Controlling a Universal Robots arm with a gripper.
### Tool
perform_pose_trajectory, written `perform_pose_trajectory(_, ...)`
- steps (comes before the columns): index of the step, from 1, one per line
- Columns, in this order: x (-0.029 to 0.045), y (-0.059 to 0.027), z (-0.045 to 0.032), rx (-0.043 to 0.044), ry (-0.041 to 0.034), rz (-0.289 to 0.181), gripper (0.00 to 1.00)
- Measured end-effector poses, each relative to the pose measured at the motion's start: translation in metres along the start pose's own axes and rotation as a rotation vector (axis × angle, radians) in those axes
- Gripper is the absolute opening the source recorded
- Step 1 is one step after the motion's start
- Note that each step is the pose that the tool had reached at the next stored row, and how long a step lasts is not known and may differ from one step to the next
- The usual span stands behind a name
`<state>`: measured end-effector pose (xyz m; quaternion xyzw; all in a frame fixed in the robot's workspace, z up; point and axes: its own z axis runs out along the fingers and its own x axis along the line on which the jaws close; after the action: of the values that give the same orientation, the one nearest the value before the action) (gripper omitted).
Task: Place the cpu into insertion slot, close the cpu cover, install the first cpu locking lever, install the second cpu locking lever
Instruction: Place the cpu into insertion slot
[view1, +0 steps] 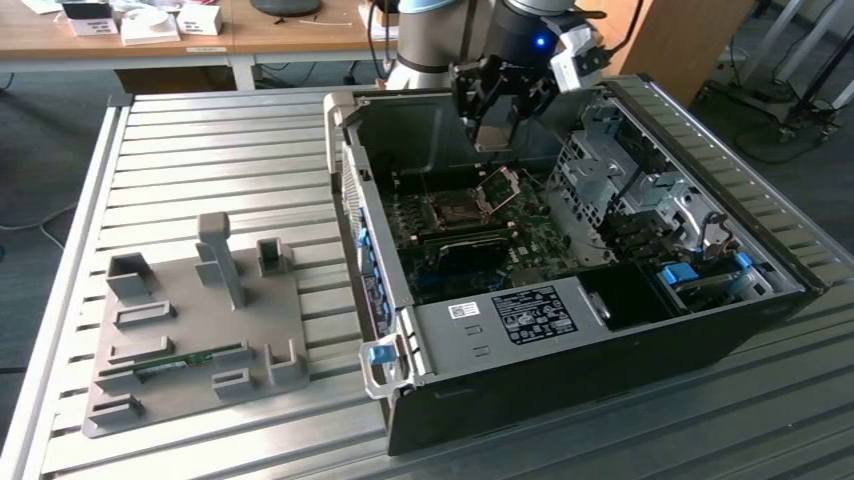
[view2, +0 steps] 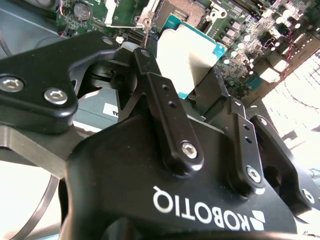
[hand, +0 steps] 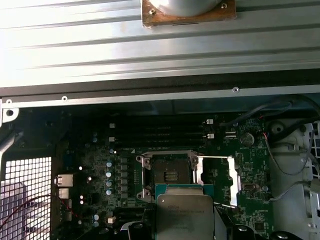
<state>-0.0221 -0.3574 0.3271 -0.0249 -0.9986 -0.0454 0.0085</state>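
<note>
The cpu (view2: 187, 52) is pinched by its edges between the two black fingers (view2: 167, 120) of the gripper (view2: 186, 85), its silvery lid and teal border facing the camera in the second wrist view. The gripper's body hides part of it there. In the first wrist view the frame edge cuts the cpu (hand: 184, 215) off, and the chip itself covers the near rim of the slot (hand: 171, 175).

In the exterior view the cpu (view1: 491, 136) hangs in the upper middle of the frame, above the slot (view1: 454, 212) and clear of it. The slot lies open and bare. The cover (view1: 502, 186) stands tilted up just at the slot's side, toward the exterior view's right. The locking levers are too thin to make out.

Faint print on the cpu's lid is too small to read. White lettering runs across the gripper's body in the second wrist view. A white label (view1: 534, 312) on the case (view1: 601, 380) carries print that cannot be read.

At the lower left of the exterior view, a memory stick (view1: 180, 362) lies in a grey tray (view1: 174, 300) on the slatted table (view1: 200, 130).
</note>
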Motion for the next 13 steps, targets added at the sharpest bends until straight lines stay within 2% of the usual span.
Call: perform_pose_trajectory(13, 0.0002, -0.0005, 0.0048, -0.0003, -0.0001, 0.0, 0.54)
